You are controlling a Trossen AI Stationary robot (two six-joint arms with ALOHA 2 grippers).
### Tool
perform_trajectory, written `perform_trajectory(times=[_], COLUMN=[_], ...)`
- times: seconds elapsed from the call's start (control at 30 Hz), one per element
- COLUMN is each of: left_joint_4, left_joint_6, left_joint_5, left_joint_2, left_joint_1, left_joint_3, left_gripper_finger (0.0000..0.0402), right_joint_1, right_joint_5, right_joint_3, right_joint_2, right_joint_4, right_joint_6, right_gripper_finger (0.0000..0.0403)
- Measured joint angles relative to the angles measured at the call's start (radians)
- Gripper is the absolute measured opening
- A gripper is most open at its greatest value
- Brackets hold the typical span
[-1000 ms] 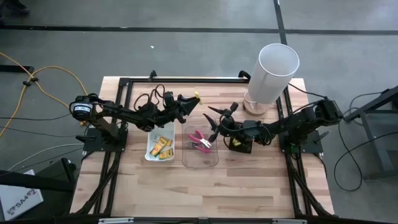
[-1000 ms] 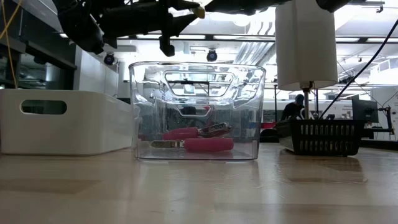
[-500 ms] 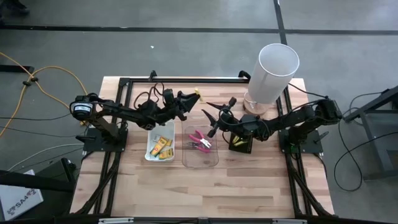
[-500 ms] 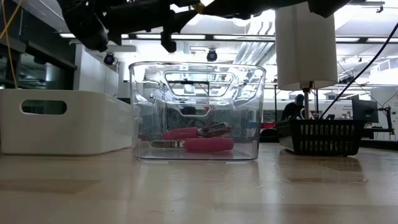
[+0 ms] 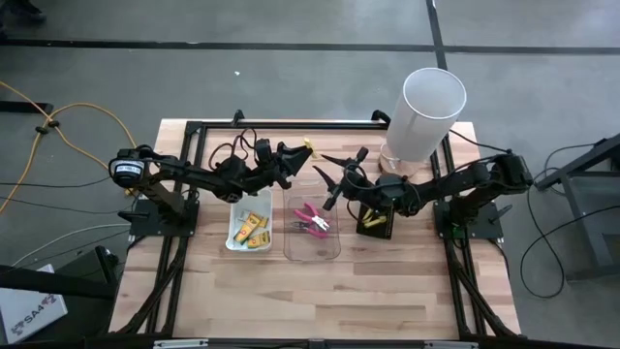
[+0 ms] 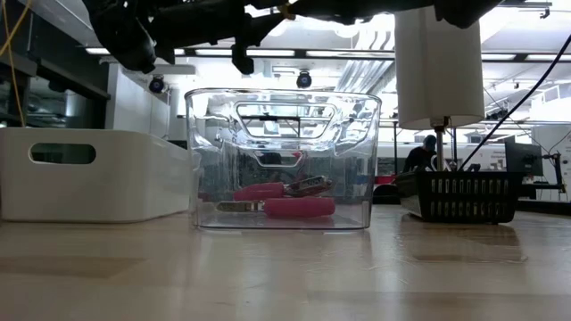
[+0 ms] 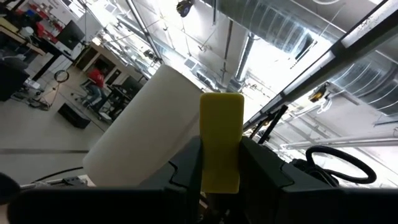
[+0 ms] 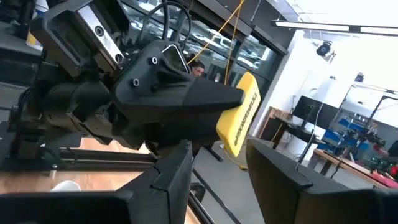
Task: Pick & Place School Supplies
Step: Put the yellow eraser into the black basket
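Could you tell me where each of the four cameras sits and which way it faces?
High: overhead, straight down; both arms, clear plastic tray.
Low: table height, level; same clear plastic tray, arms overhead.
Left wrist: faces upward; left end effector shut on flat yellow box.
Right wrist: faces the left arm; open right end effector below, same flat yellow box.

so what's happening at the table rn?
Two arms are sorting school supplies. The left gripper is raised above the table, shut on a yellow box. The right gripper faces it with its fingers apart and empty, above and to the left of the black basket. Pink-handled pliers lie in the clear tray, and yellow boxes sit in the white tray.
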Motion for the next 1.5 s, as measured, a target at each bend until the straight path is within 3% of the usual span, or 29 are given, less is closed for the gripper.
perform_trajectory(times=[0.8, 0.97, 1.37, 1.5], left_joint_4=[0.002, 0.016, 0.028, 0.028], left_joint_6=[0.045, 0.042, 0.024, 0.021], left_joint_5=[-0.002, -0.007, 0.006, 0.006], left_joint_2=[0.0, 0.055, 0.08, 0.08], left_joint_1=[-0.026, -0.026, -0.011, -0.011], left_joint_3=[0.021, 0.052, 0.069, 0.069], left_gripper_finger=[0.0083, 0.0083, 0.0083, 0.0083], right_joint_1=[-0.021, -0.021, -0.02, -0.02], right_joint_5=[-0.047, -0.063, -0.026, -0.021], right_joint_3=[0.0, 0.0, 0.0, 0.0], right_joint_2=[0.0, 0.0, -0.002, -0.002], right_joint_4=[0.038, 0.047, 0.036, 0.034], right_joint_6=[-0.008, -0.009, -0.036, -0.036], right_gripper_finger=[0.0144, 0.0144, 0.0143, 0.0124])
